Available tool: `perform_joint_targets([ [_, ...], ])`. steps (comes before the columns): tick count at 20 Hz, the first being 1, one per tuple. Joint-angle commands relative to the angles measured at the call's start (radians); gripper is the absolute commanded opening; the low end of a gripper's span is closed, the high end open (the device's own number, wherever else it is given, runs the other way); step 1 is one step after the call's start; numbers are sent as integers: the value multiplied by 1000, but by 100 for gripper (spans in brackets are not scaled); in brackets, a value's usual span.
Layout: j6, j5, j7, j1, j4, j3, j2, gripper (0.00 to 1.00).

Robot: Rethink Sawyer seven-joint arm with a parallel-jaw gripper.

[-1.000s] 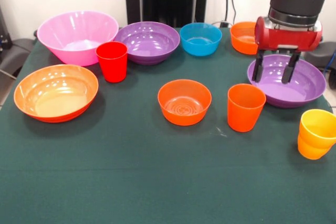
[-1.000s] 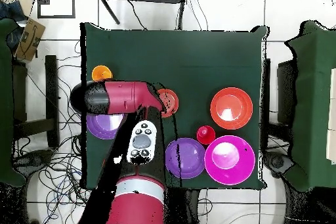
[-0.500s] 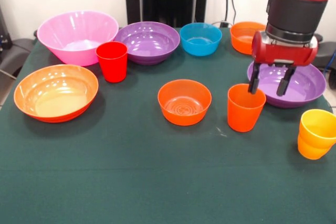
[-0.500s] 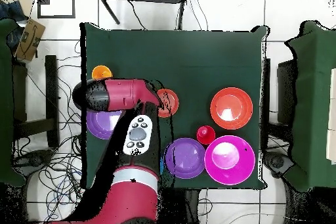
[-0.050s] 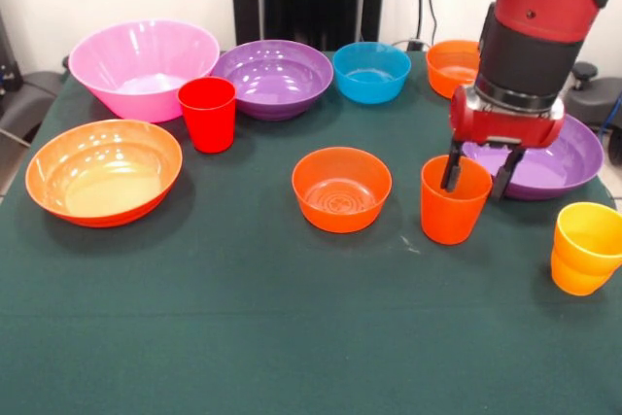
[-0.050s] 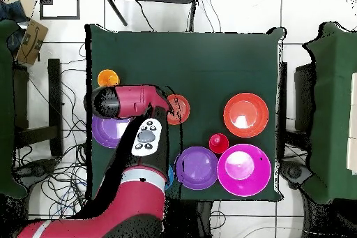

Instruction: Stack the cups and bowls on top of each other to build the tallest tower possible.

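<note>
My gripper (image 5: 479,174) is open at the orange cup (image 5: 452,203). One finger (image 5: 452,167) dips inside the cup's mouth and the other hangs just outside its right rim. A small orange bowl (image 5: 341,189) sits to the cup's left. Right behind the gripper lies a wide purple bowl (image 5: 559,157). The blue bowl (image 5: 371,72) and a second small orange bowl (image 5: 452,67) stand at the back. At the right edge is a yellow-orange cup (image 5: 585,248). No tower is in view. In the overhead view the arm (image 6: 132,101) hides the gripper and the orange cup.
On the left stand a red cup (image 5: 207,114), a large pink bowl (image 5: 144,67), a large orange bowl (image 5: 103,170) and another purple bowl (image 5: 273,78). Green cloth (image 5: 292,318) covers the table.
The gripper has travelled from over the right purple bowl toward the orange cup and come down, so it now straddles the cup's right wall. Nothing else moved.
</note>
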Motion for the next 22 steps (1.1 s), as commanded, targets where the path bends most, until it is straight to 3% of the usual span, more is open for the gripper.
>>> perform_joint_targets([
  [1, -77, -13, 139, 4, -52, 56, 97, 100],
  [19, -48, 20, 130, -7, -43, 91, 96, 100],
  [20, -40, 23, 131, -8, -41, 91, 94, 0],
  [22, -25, 22, 128, -6, -46, 88, 93, 0],
])
